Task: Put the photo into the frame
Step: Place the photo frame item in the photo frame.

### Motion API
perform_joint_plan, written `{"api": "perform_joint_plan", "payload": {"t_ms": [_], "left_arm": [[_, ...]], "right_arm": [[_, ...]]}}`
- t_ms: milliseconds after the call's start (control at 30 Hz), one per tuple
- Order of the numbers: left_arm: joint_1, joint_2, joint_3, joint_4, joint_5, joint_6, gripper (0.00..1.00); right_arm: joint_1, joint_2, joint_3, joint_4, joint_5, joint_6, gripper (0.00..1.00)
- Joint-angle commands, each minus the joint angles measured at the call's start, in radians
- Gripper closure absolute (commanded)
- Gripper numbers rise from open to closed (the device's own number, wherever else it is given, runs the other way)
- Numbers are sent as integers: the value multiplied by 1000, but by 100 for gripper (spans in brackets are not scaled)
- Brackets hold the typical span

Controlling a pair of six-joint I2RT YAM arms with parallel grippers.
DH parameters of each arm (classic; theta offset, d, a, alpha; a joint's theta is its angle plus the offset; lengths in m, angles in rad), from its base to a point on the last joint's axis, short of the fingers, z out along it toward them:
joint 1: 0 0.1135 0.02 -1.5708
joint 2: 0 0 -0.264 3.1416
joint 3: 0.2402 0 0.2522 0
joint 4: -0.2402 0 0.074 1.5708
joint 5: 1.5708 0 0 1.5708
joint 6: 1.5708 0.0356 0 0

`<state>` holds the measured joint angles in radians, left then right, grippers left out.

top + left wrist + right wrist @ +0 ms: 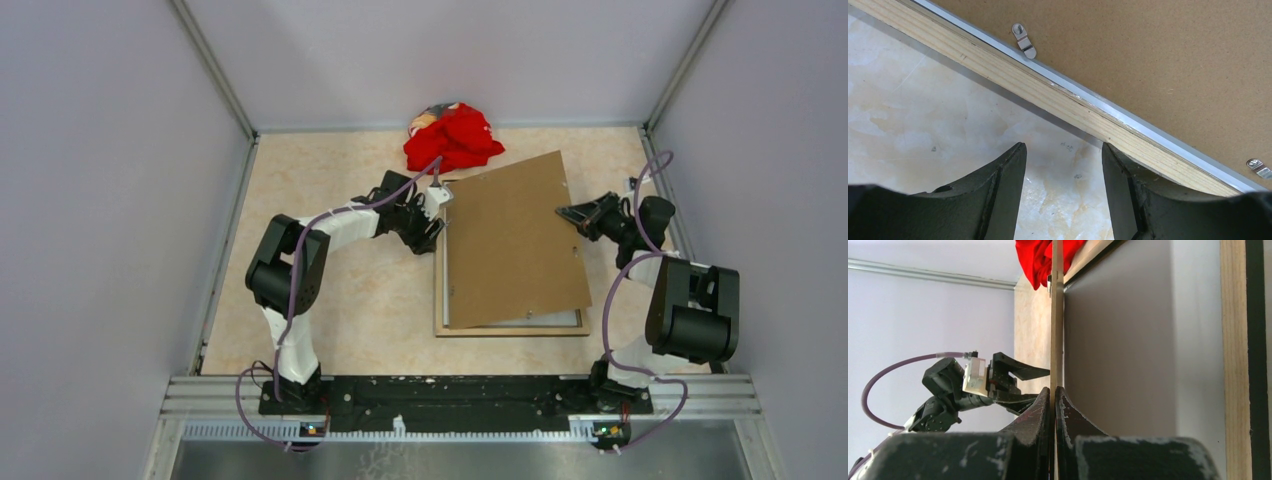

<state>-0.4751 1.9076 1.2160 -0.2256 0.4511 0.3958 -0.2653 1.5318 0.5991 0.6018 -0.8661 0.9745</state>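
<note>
Two grippers at the frame, backing board askew on it.
The frame (510,328) lies pale back up mid-table (350,290). The brown backing board (515,240) sits skewed over it, far-R corner past the rail. R gripper (1053,390) is clenched on the board's thin R edge. L gripper (1063,147) is spread, grasping nothing, just beside the frame's L wood rail, near a metal tab (1024,41). A pale sheet shows under the board; can't tell if it's the photo. Red cloth (455,138) lies at the far side.

Pale grey walls (100,150) enclose a beige marbled tabletop (340,300), evenly lit.
</note>
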Motion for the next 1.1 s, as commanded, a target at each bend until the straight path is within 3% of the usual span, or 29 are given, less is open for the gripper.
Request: {"api": "perform_joint_plan", "payload": {"t_ms": [0, 767, 1067], "left_arm": [[-13, 21, 28, 1, 0, 14, 36], [-11, 16, 28, -13, 5, 25, 37], [-11, 9, 20, -12, 8, 32, 37]], "right_arm": [[-12, -21, -12, 118, -9, 15, 100], [27, 9, -9, 248, 16, 50, 100], [41, 20, -31, 221, 33, 47, 100]]}}
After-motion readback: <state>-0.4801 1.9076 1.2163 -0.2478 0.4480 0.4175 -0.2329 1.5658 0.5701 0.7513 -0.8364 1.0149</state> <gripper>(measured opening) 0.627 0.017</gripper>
